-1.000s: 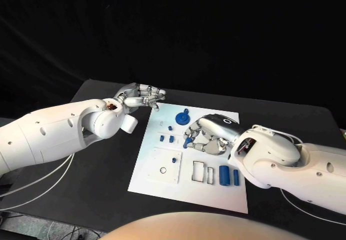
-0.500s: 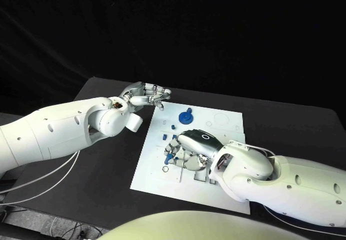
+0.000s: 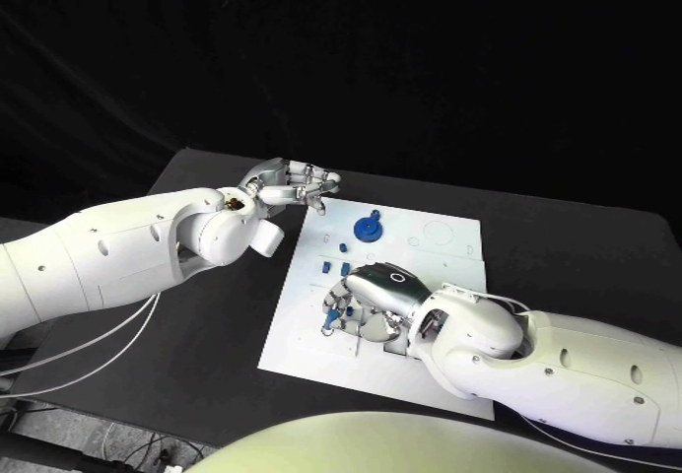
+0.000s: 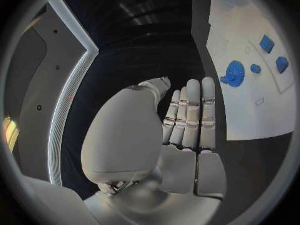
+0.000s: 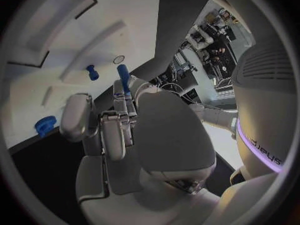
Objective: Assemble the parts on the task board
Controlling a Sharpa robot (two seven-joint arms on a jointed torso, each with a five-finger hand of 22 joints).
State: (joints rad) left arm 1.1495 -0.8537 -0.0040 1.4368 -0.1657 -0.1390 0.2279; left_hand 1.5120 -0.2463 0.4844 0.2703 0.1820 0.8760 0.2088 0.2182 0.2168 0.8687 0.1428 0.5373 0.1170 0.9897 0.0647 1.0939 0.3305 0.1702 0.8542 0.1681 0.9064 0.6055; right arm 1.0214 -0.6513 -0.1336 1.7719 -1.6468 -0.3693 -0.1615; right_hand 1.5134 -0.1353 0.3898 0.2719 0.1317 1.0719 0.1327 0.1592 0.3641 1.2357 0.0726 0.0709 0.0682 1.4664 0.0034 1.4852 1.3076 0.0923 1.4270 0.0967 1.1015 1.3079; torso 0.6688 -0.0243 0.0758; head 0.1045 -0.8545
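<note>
The white task board (image 3: 443, 386) lies mid-table. My right hand (image 3: 366, 302) hovers low over its left middle and pinches a blue peg (image 3: 330, 317), which rises between the fingers in the right wrist view (image 5: 123, 77). A blue gear (image 3: 367, 229) stands at the board's far side, also seen as the gear (image 4: 235, 74) and the gear (image 5: 45, 124). Small blue parts (image 3: 335, 266) lie between the gear and my right hand. My left hand (image 3: 293, 183) hangs beside the board's far left corner, fingers straight and side by side (image 4: 190, 115), holding nothing.
A short blue pin (image 5: 92, 72) stands on the board (image 5: 37, 60) near a small round hole. My right forearm (image 3: 569, 365) covers the board's near right part. Black table (image 3: 185, 325) stretches left of the board.
My right hand has moved left and nearer across the board with the blue peg, down to the board's left middle. My left hand has hardly shifted.
</note>
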